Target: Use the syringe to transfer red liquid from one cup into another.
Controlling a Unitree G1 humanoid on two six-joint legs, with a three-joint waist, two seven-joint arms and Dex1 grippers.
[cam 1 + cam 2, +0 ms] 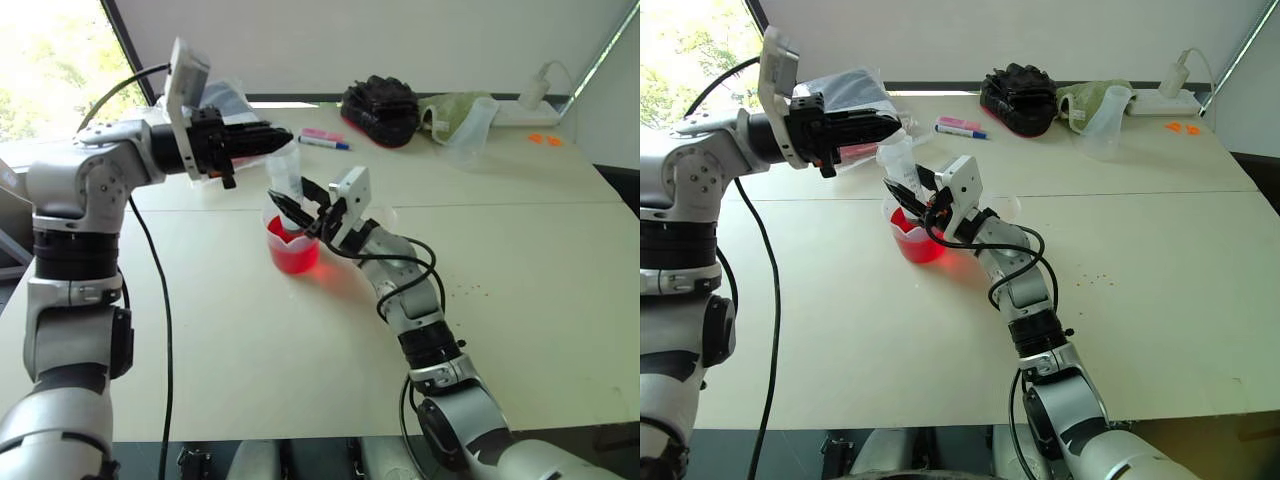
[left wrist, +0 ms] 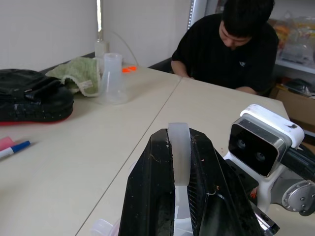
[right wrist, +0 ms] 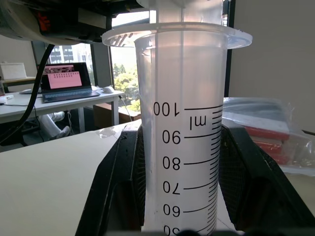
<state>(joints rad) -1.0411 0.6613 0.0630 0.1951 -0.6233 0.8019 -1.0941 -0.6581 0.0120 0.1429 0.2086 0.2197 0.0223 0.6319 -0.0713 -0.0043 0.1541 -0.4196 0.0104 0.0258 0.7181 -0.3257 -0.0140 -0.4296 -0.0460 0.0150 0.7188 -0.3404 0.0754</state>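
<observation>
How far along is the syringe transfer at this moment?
Early stage. Done: the syringe stands upright over the big cup, which holds the red liquid. In hand: the right gripper clamps the barrel and the left gripper pinches the plunger top. The barrel looks clear near the top. Left: carrying the liquid to the smaller cup.

The syringe (image 3: pixel 184 147) is cut off above the flange and below the sixty mark — its tip and plunger ring are hidden. The right end effector (image 1: pixel 300 212) covers the lower barrel. The smaller cup (image 1: pixel 380 215) is mostly hidden behind it.
</observation>
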